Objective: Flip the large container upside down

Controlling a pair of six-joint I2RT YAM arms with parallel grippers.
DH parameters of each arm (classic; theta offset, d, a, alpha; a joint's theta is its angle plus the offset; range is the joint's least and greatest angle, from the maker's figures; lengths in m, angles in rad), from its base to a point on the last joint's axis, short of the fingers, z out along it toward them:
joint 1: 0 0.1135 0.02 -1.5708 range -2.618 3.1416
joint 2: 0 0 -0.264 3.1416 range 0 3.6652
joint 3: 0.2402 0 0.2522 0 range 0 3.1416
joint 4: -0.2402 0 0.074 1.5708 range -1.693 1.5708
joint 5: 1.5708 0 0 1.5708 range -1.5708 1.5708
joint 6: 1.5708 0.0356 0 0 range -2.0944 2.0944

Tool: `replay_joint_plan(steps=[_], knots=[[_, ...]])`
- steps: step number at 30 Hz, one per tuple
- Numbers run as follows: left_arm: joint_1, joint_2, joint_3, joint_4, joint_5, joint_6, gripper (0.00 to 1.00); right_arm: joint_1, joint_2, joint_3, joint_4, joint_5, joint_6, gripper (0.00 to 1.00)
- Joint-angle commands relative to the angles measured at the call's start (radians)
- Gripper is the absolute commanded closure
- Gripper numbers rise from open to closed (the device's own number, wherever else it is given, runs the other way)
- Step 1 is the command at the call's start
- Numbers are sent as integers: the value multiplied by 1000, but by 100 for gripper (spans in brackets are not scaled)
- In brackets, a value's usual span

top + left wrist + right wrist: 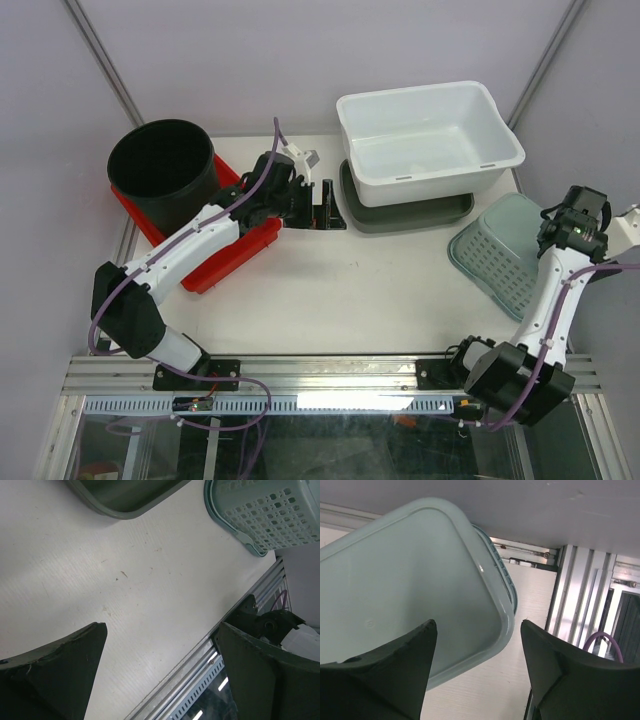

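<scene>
At the far left we see a black bucket [160,165] standing upright, mouth up, on a red tray [235,252] at the back left of the table [330,290]. The left arm reaches past the bucket's right side and over the tray toward the middle of the table. The left gripper [328,208] hangs above bare tabletop, just left of the grey-green tray [420,216]. In the left wrist view its dark fingers [75,655] stand wide apart with only the white table surface between them, so it holds nothing.

Right of centre, at the back, we find the large white tub [430,186]. It is upright with its opening facing up. It rests on the grey-green tray, whose rim shows along the tub's left and front sides. Neither gripper touches the tub.

Further right, near the table's right edge, lies a pale green perforated basket [495,255]. It seems to be turned mouth-down, with its smooth bottom facing up. The right gripper [477,627] hovers over that bottom near its corner. Its fingers are spread wide and we see nothing clasped between them.
</scene>
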Motion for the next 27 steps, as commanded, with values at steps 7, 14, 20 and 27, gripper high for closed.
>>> replay_joint_plan(steps=[7, 14, 20, 27], knots=[[-29, 26, 63, 21, 53, 3, 1, -62, 100, 1, -125, 72, 174, 21], [-51, 39, 79, 21, 55, 8, 1, -67, 40, -40, -190, 106, 244, 21], [-54, 42, 60, 16, 84, 21, 1, -69, 8, -45, -398, 260, 463, 22], [-57, 52, 33, -2, 119, 42, 1, -68, -60, -74, -439, 169, 485, 24]])
